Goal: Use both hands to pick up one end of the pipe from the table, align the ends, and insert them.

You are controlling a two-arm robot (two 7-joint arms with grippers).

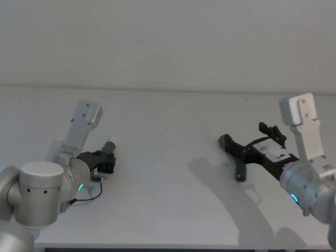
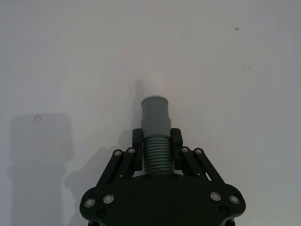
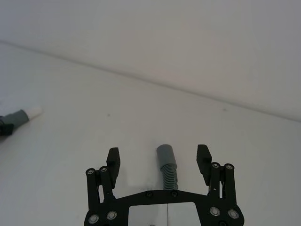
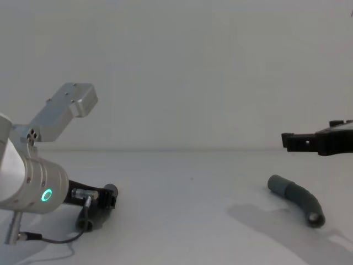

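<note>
While left claw (image 2: 156, 137) is clamped tight on one pipe (image 2: 155, 113) mid-length, right claw (image 3: 158, 152) hangs wide open, second pipe (image 3: 168, 172) below its spread jaws, ungrasped. Aligning and inserting not yet done.

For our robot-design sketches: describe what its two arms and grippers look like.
Both arms are silver cylinders with pale grey boxy wrist brackets. The left arm has a green light ring and a black cable; the right arm a bluish light. The left gripper and right gripper are black two-finger linkages with silver screws; the right carries a white label.
</note>
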